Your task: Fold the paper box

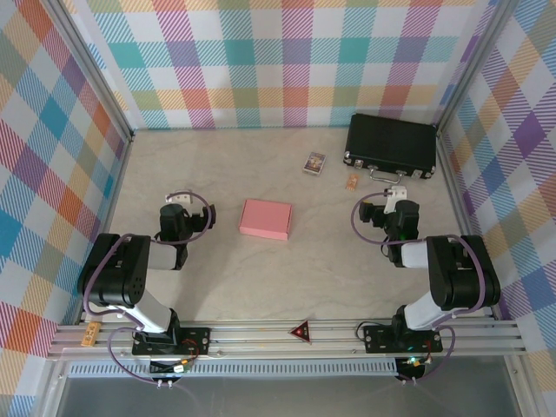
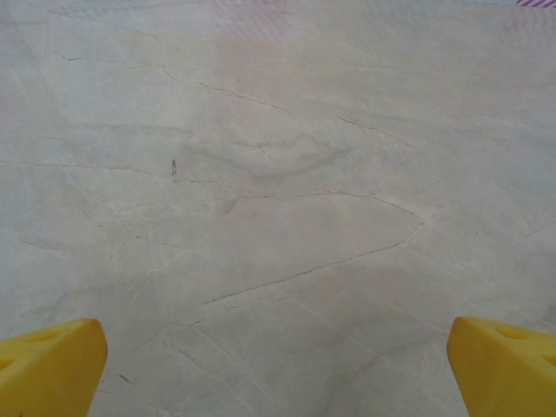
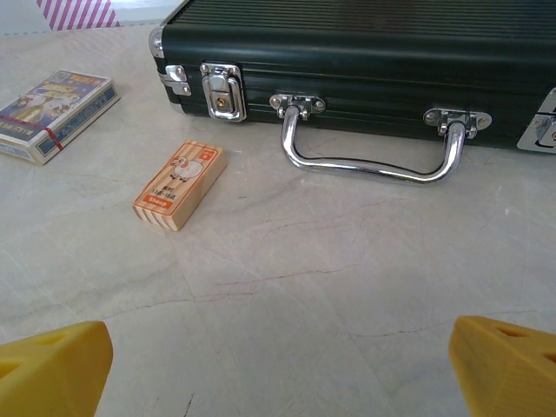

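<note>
Two end effectors, both wide open and holding nothing: the left end effector hangs over bare worktop, and the right end effector faces the one black case in the far right corner. One paper box, closed and flat, lies near the worktop's middle, apart from both. Two small items lie near the case's front: a card deck and an orange packet.

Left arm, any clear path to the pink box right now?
Probably yes. The pink box lies flat just right of the open left gripper, with bare table between them. The gripper points past it, so it would need to swing right.
</note>
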